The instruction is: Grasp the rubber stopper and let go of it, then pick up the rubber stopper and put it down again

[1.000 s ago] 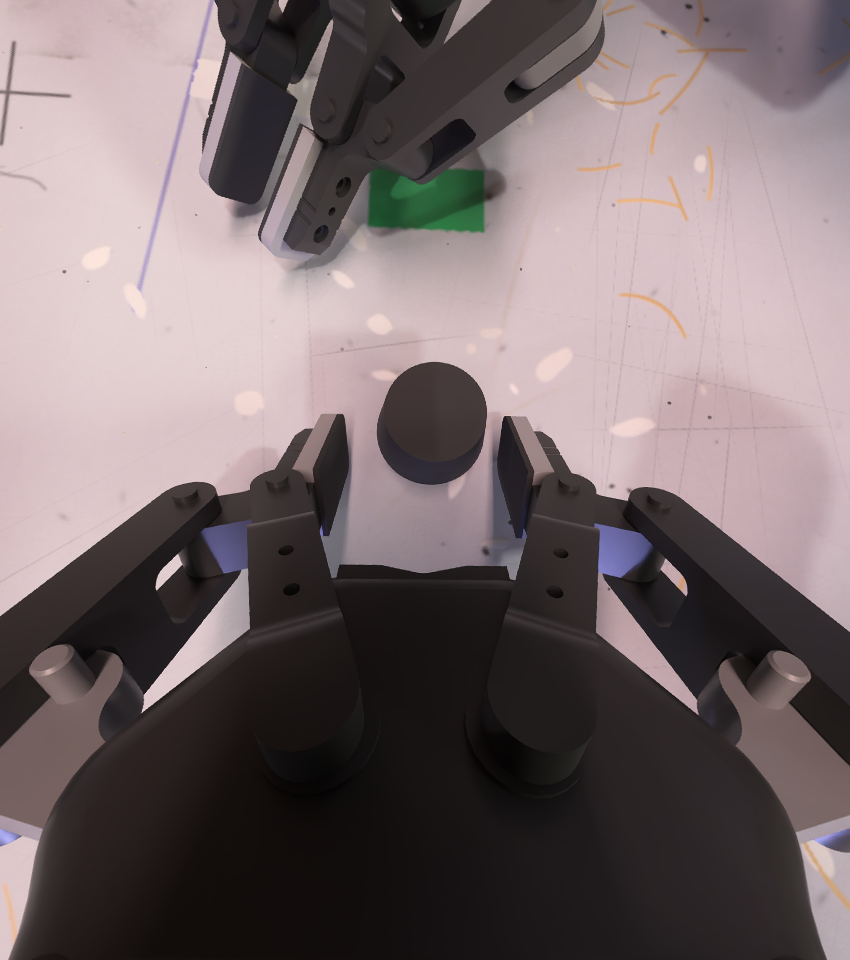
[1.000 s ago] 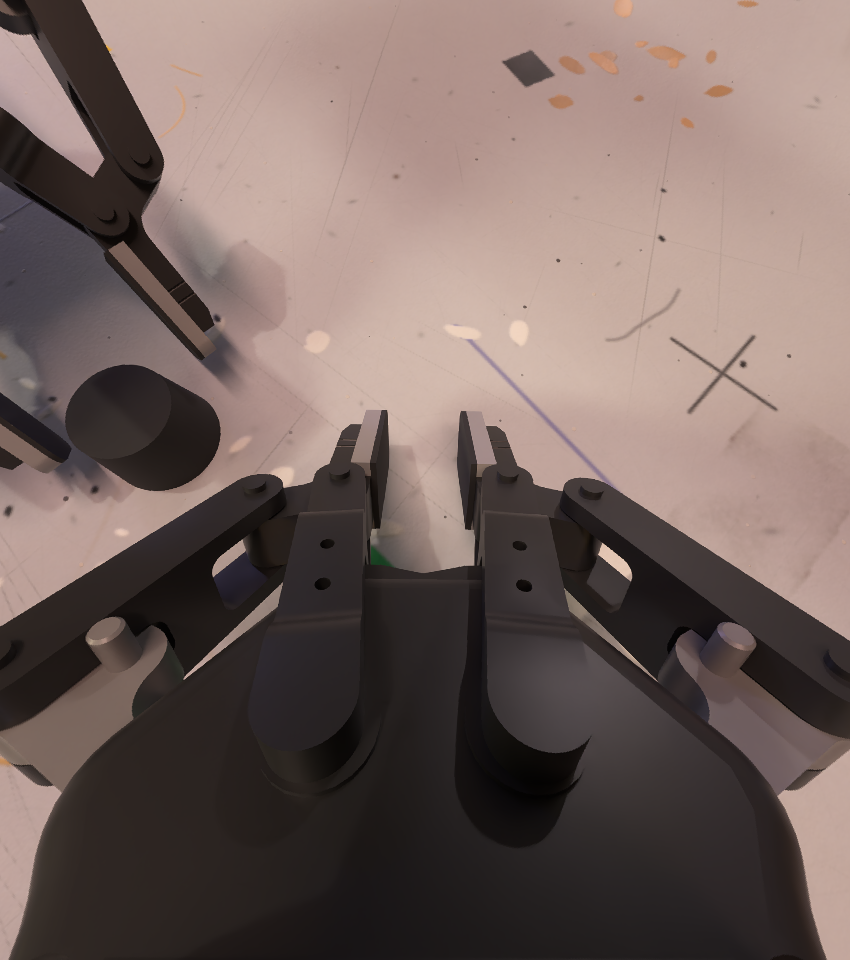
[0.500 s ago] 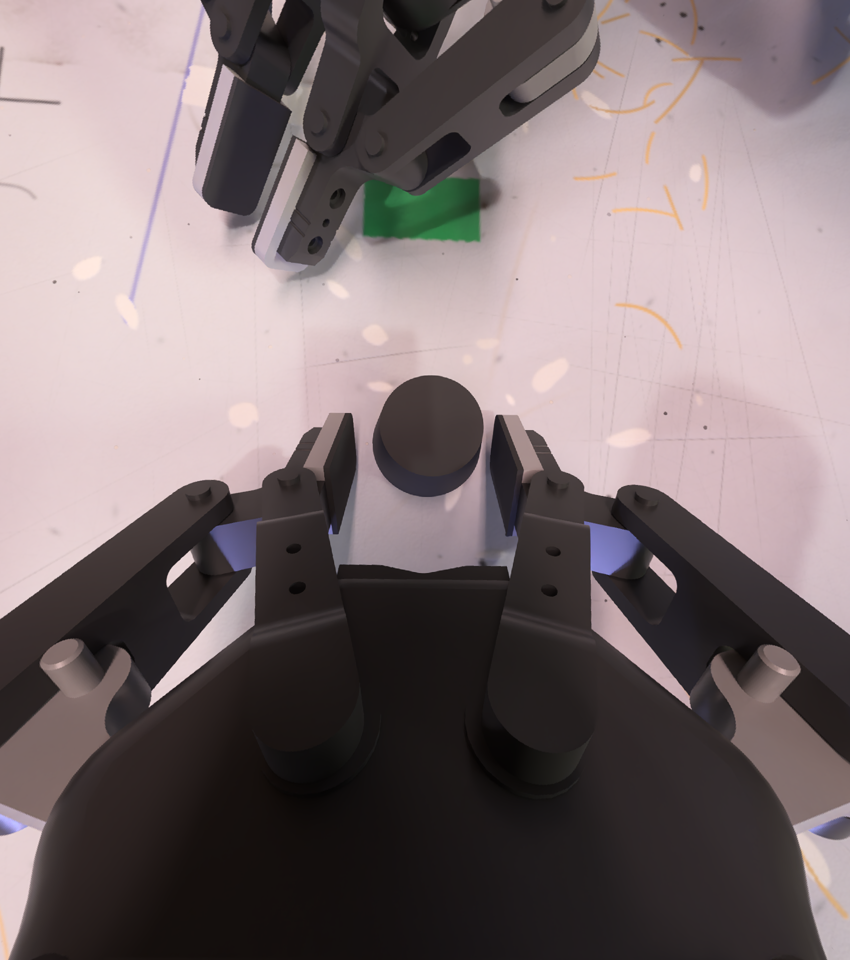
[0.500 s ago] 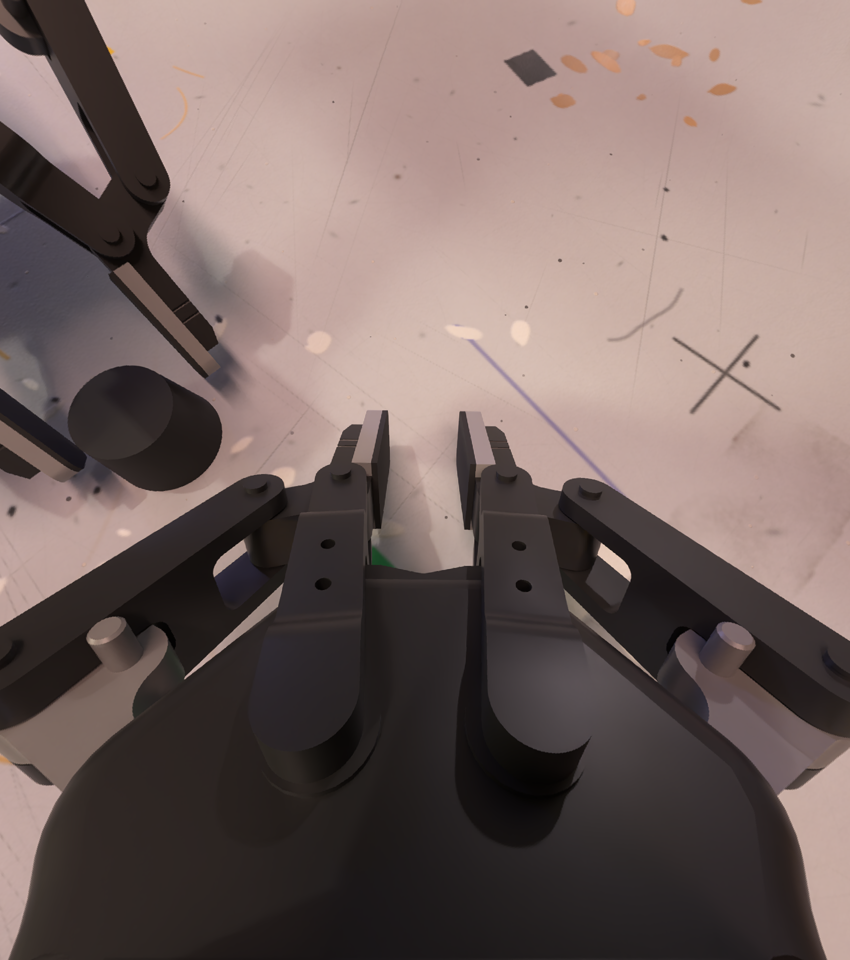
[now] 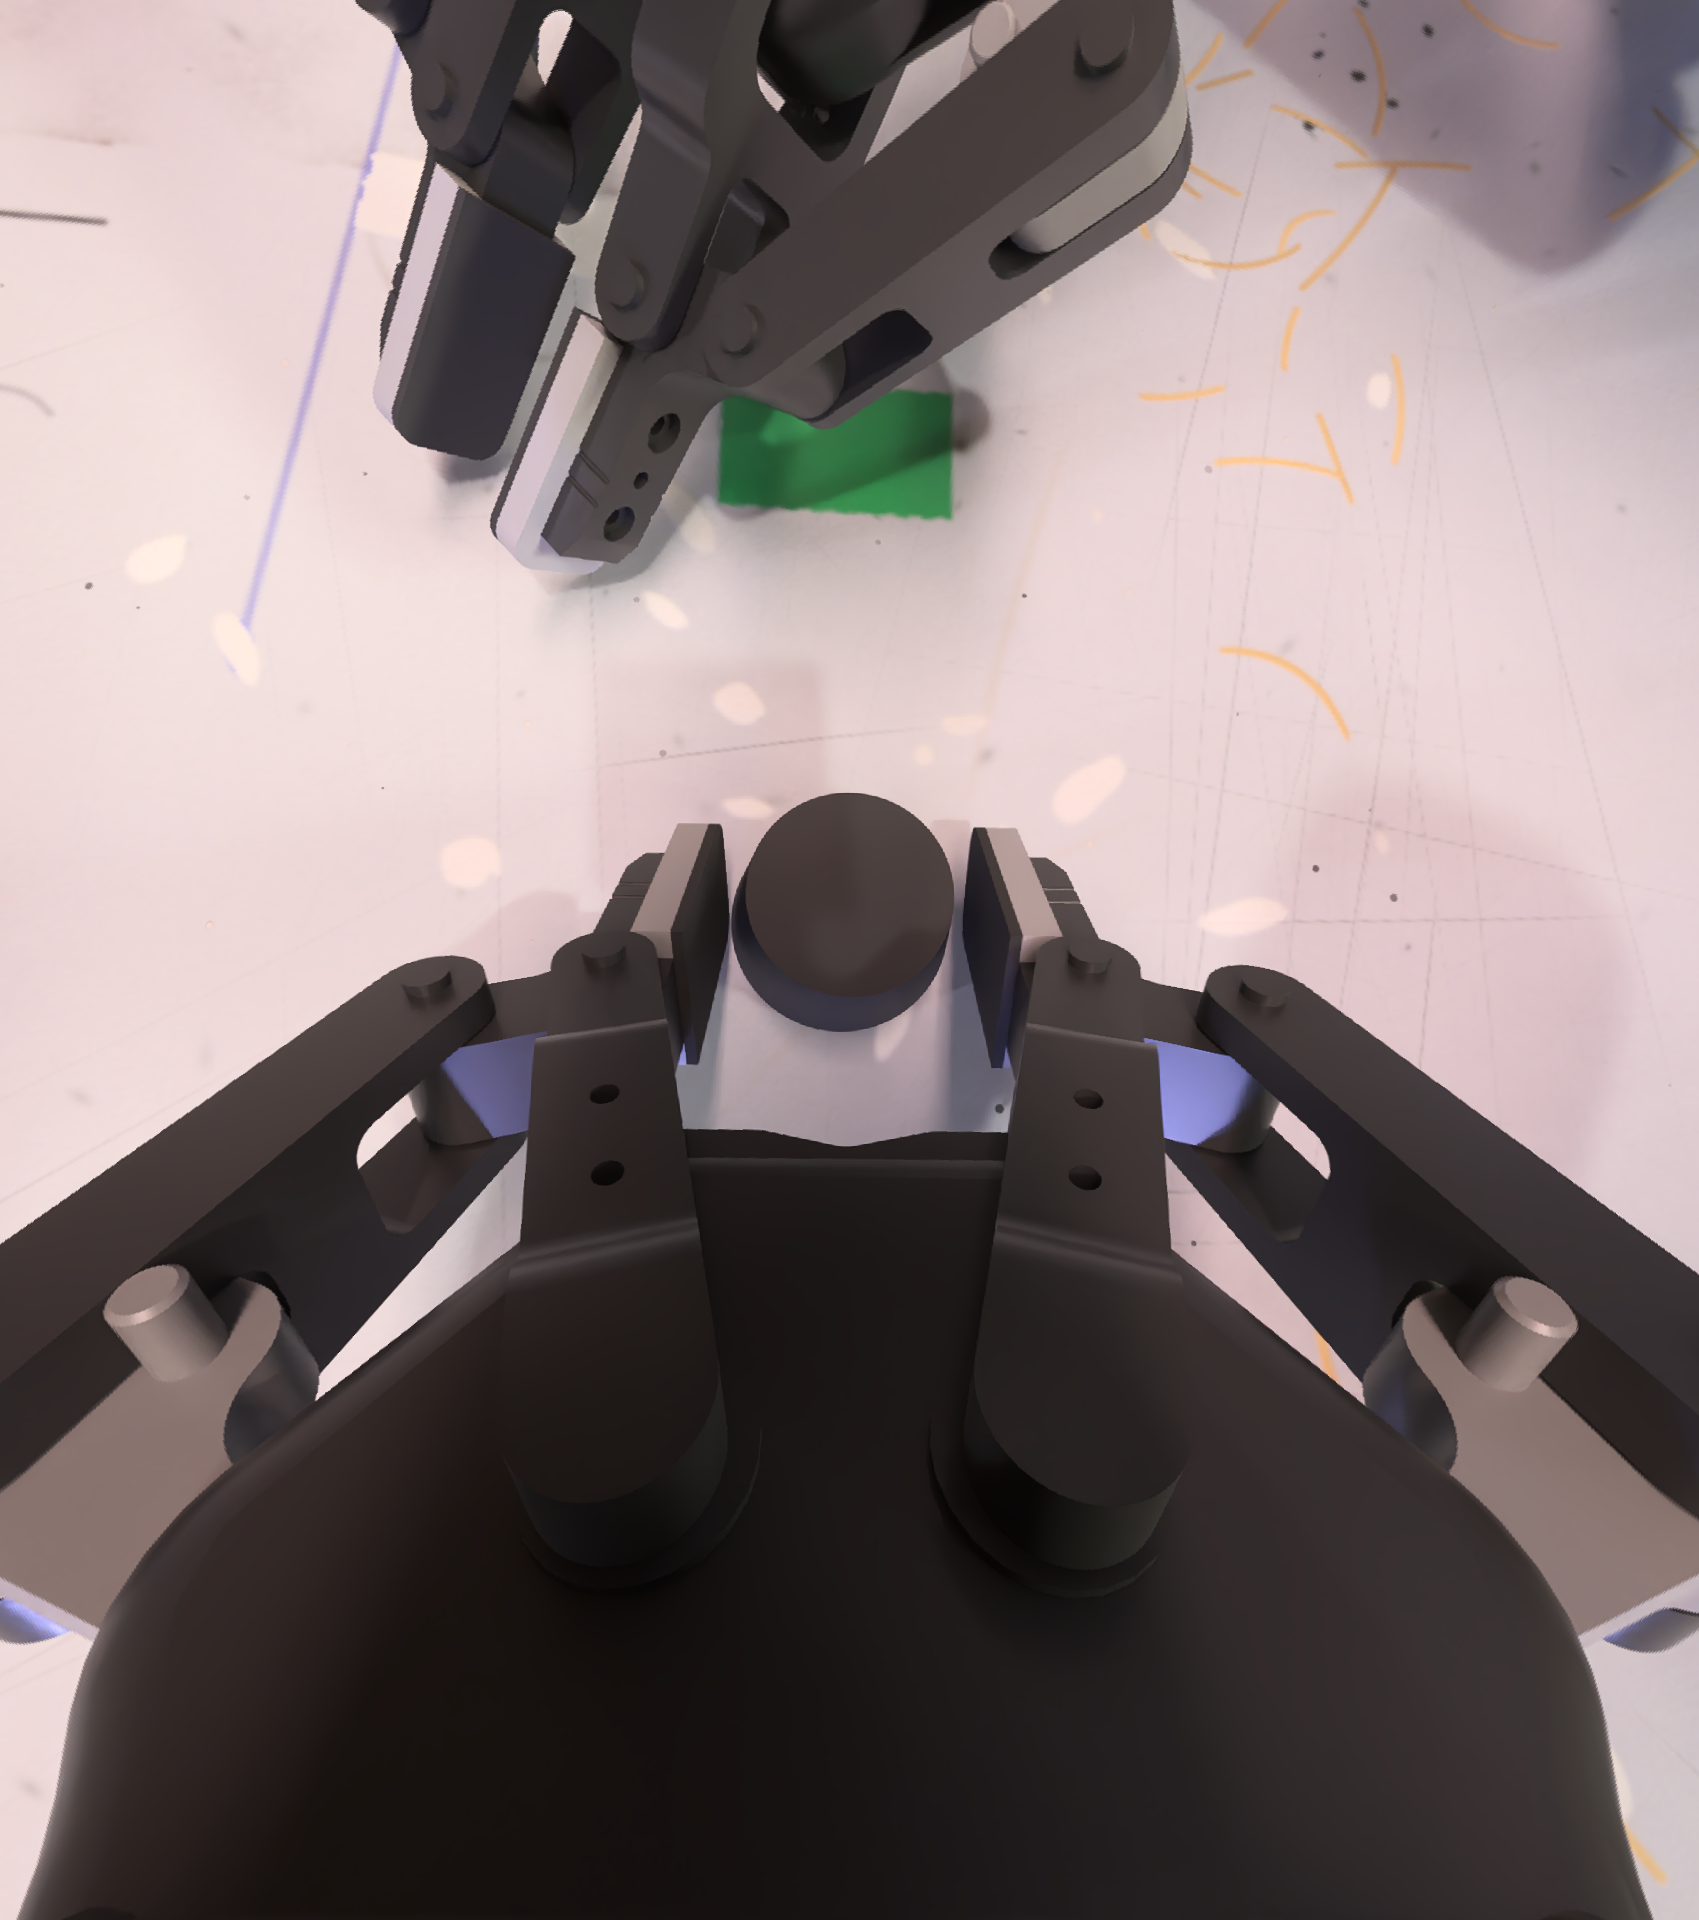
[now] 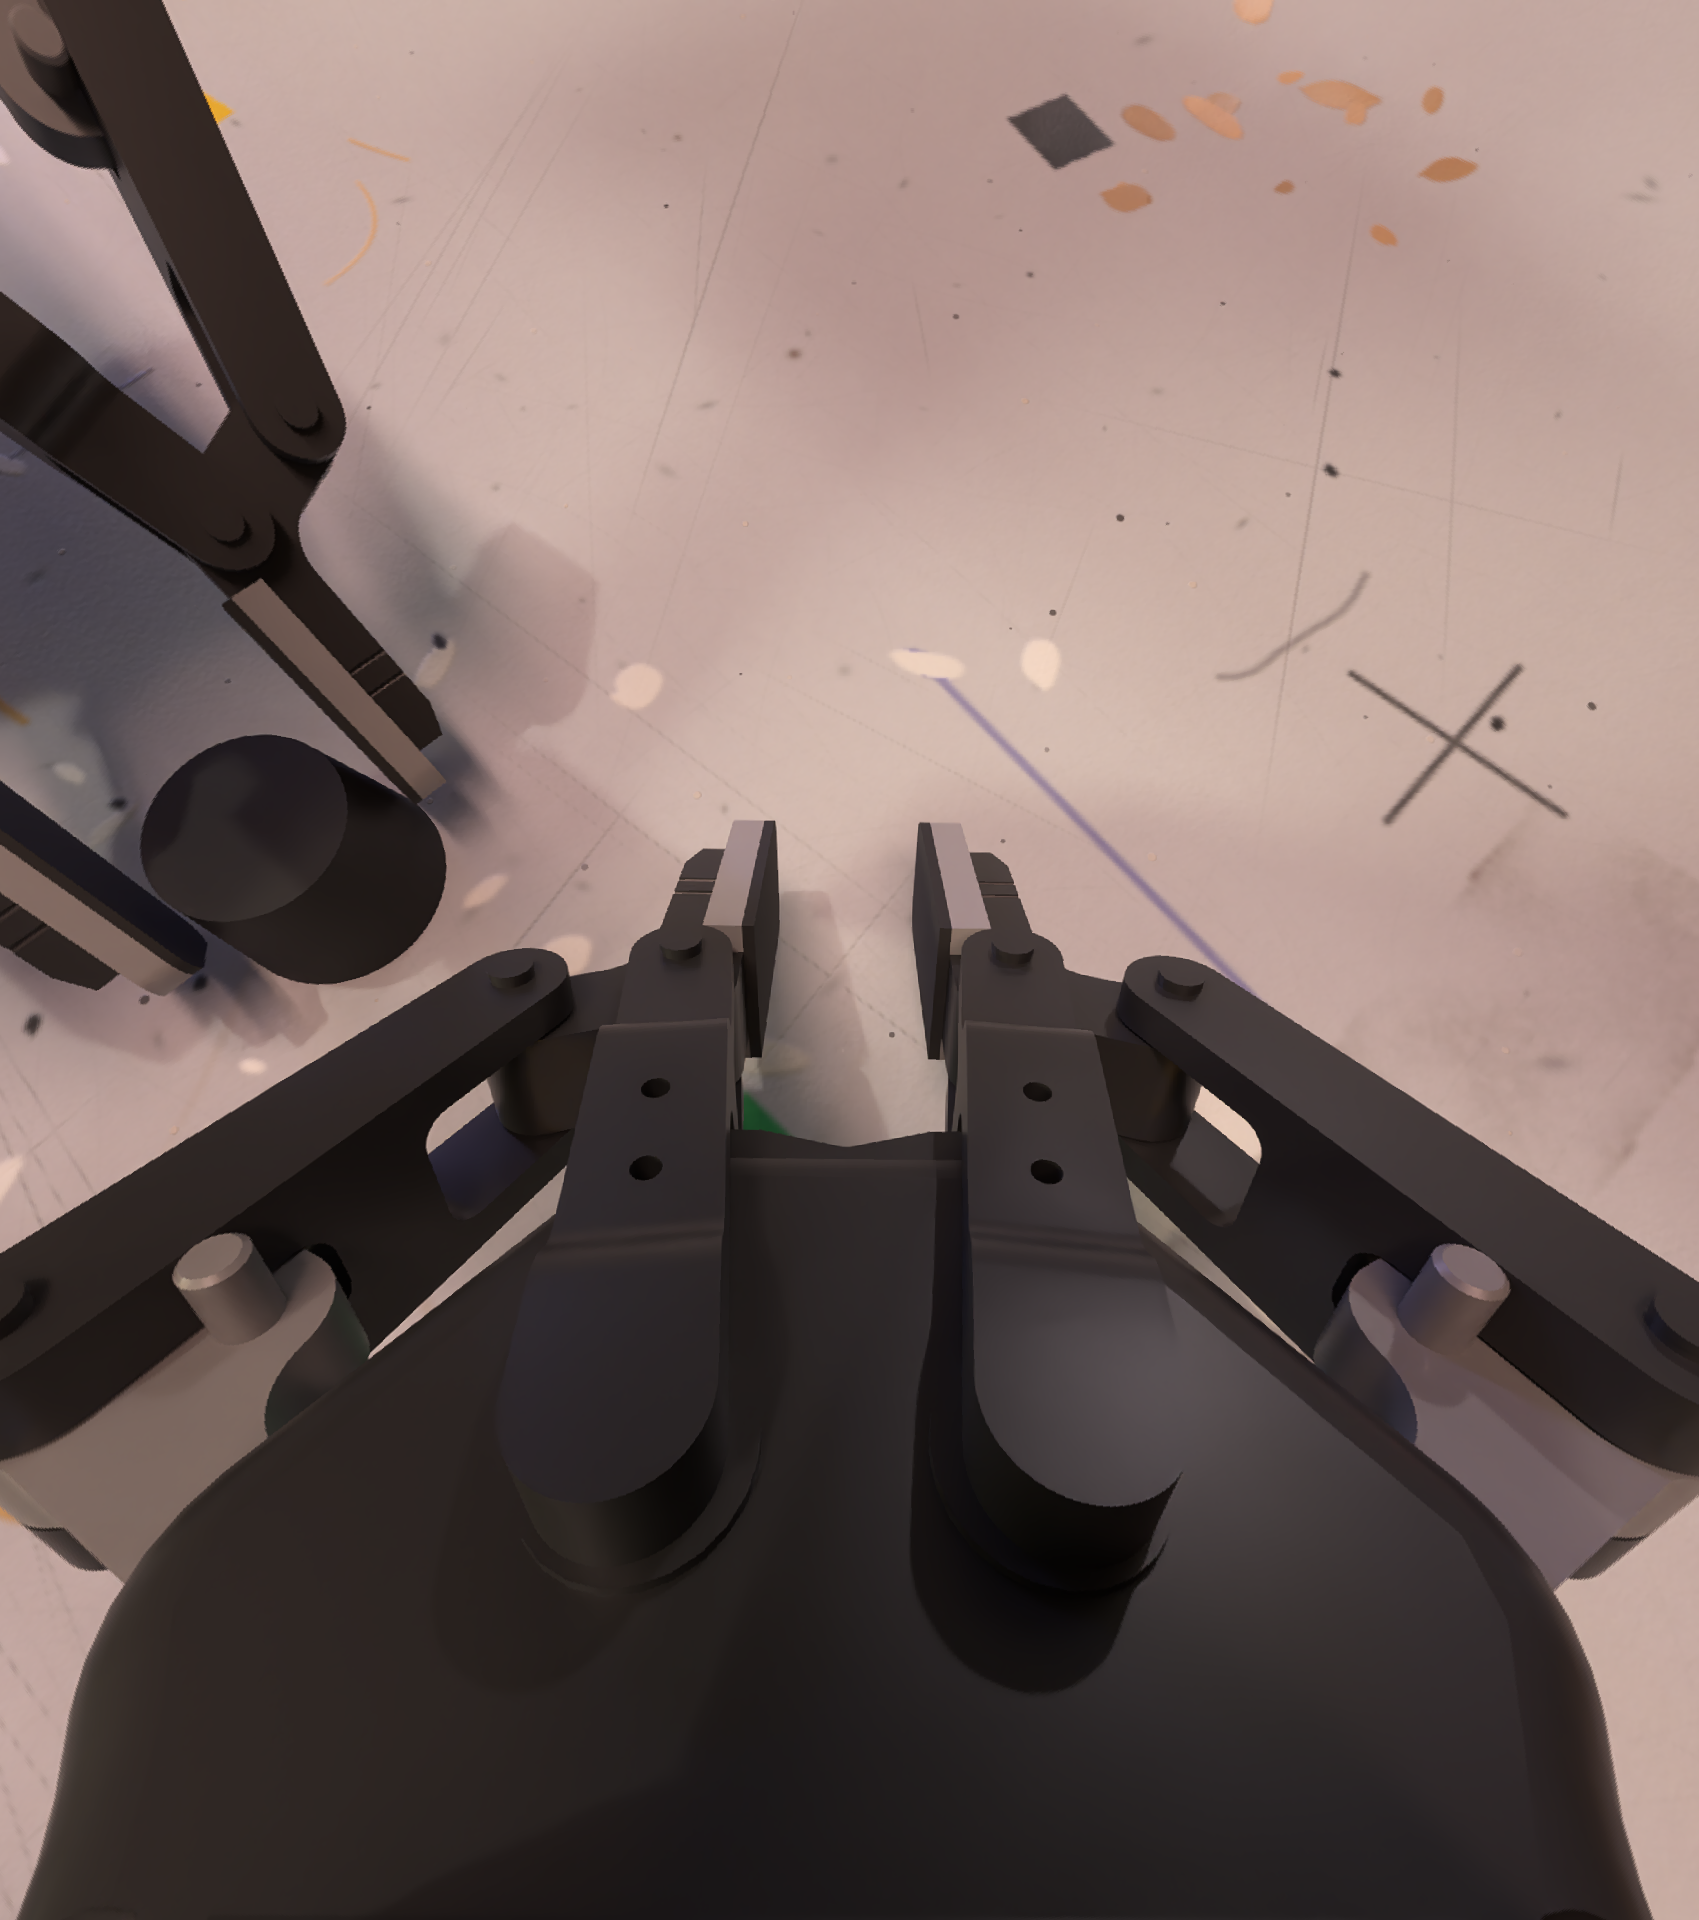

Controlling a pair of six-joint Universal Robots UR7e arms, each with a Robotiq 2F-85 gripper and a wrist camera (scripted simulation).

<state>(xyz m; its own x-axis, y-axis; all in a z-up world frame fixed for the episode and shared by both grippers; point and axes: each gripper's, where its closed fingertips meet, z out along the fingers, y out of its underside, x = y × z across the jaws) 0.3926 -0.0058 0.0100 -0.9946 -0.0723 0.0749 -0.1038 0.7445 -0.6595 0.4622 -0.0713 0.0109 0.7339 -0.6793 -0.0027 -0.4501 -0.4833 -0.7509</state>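
The rubber stopper point(image 5: 845, 904) is a short dark cylinder standing upright on the pale table. My left gripper point(image 5: 847, 836) straddles it, one pad on each side with only a slim gap showing, so the jaws stand nearly closed on it. From the right wrist view the stopper point(image 6: 253, 831) sits between the left gripper's fingers point(image 6: 336, 665), whose tips are down near the table. My right gripper point(image 6: 845, 831) is empty, its jaws a narrow way apart, low over the table just beyond the stopper; it also shows in the left wrist view point(image 5: 512, 499).
A flat green patch point(image 5: 834, 457) lies on the table under the right gripper. A pencilled cross point(image 6: 1458, 743), a thin blue line point(image 6: 1084, 831), a dark square mark point(image 6: 1058, 130) and orange flecks mark the scratched surface. The two grippers are close together.
My left gripper's fingers have closed in slightly to nearly touch the stopper's sides. The stopper has stayed on the table. The right gripper has not moved.
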